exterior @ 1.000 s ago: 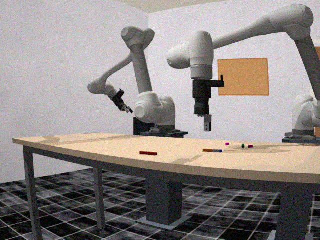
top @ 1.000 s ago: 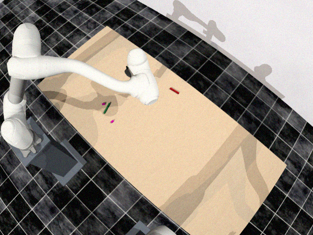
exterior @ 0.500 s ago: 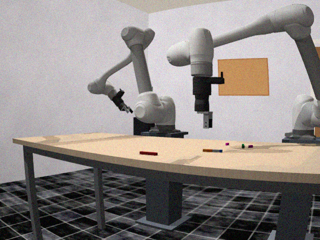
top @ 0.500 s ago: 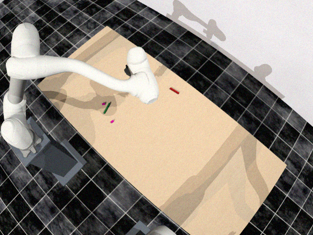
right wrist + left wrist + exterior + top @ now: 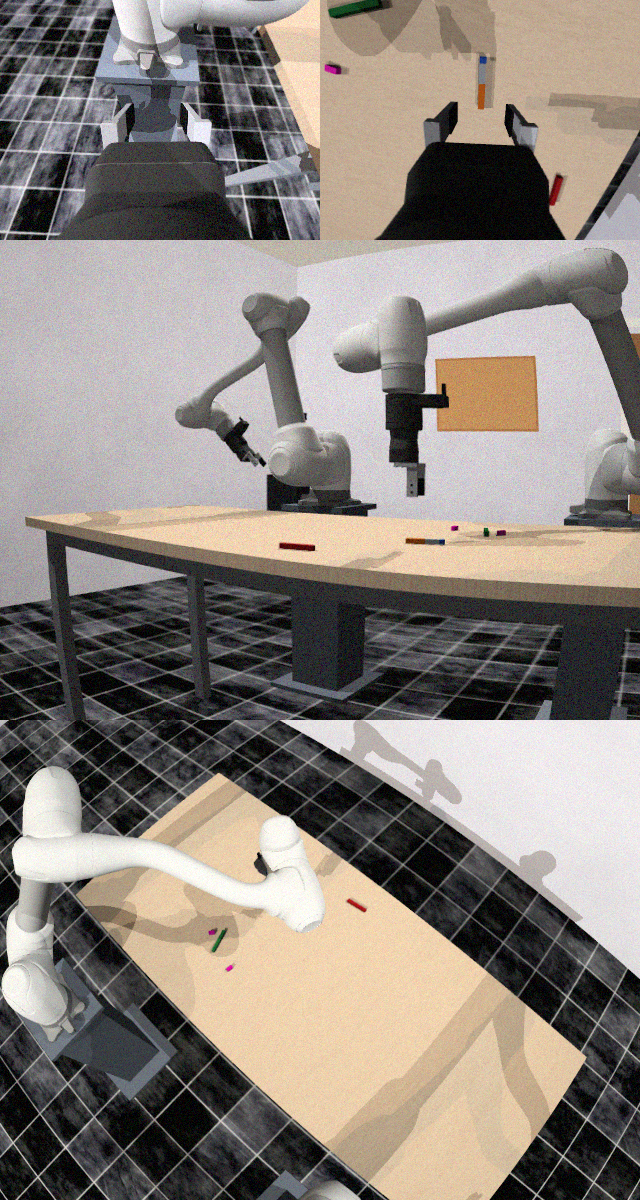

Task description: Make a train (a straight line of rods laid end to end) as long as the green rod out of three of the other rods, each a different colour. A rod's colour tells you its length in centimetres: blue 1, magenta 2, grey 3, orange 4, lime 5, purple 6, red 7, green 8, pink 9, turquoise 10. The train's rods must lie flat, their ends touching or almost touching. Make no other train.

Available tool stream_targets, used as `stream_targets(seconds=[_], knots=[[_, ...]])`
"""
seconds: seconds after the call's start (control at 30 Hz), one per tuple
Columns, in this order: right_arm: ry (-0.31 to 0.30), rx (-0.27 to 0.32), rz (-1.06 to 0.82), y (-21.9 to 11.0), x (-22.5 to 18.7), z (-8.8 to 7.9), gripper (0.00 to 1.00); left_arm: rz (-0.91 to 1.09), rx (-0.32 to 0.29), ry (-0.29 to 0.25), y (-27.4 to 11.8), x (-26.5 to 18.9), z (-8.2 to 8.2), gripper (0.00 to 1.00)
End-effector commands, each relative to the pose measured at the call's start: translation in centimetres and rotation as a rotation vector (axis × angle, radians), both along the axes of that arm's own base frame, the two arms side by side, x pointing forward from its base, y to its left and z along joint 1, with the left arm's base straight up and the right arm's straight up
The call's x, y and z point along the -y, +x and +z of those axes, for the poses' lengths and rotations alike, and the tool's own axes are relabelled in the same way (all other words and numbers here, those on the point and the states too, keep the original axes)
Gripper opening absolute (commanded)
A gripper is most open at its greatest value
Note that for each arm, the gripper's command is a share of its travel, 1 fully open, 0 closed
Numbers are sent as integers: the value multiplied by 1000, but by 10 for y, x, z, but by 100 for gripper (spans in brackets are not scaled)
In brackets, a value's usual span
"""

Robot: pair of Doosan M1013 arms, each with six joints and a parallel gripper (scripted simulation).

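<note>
At the left-wrist view's upper centre, orange [image 5: 415, 540] [image 5: 481, 96], grey [image 5: 433, 541] [image 5: 482, 74] and blue rods [image 5: 441, 542] [image 5: 483, 60] are aligned, presumably matching green's length. Both hands are opened, released.

The left gripper [image 5: 415, 492] [image 5: 481, 112] has lifted a little above the table [image 5: 330, 1009] [image 5: 232, 537] [image 5: 385, 120] since a second ago, moving toward twelve o'clock in the exterior view. From above, the left arm's wrist [image 5: 290, 869] [image 5: 404, 343] has crept slightly toward eleven o'clock.
</note>
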State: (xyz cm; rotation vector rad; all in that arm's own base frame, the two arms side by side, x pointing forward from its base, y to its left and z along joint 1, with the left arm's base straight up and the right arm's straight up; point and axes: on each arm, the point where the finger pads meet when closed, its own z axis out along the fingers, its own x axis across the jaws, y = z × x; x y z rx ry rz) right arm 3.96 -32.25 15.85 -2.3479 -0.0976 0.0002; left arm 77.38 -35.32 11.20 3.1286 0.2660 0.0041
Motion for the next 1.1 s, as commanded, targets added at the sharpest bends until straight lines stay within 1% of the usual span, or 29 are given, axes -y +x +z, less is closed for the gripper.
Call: stream_targets(seconds=[0.0,0.17,0.4,0.47,0.6,0.7,0.87,1.07], knots=[[-6,9,-7,2,0,0,100,0,-2,1,1,-3,6,100],[-6,9,-7,2,0,0,100,0,0,-1,2,-3,21,100],[-6,9,-7,2,0,0,100,0,0,-1,1,-3,56,100],[-6,9,-7,2,0,0,100,0,0,-1,1,-3,56,100],[-6,9,-7,2,0,0,100,0,0,-1,1,-3,76,100],[-6,9,-7,2,0,0,100,0,0,-1,1,-3,86,100],[-6,9,-7,2,0,0,100,0,0,-1,1,-3,93,100],[-6,9,-7,2,0,0,100,0,-5,2,0,-3,90,100]])
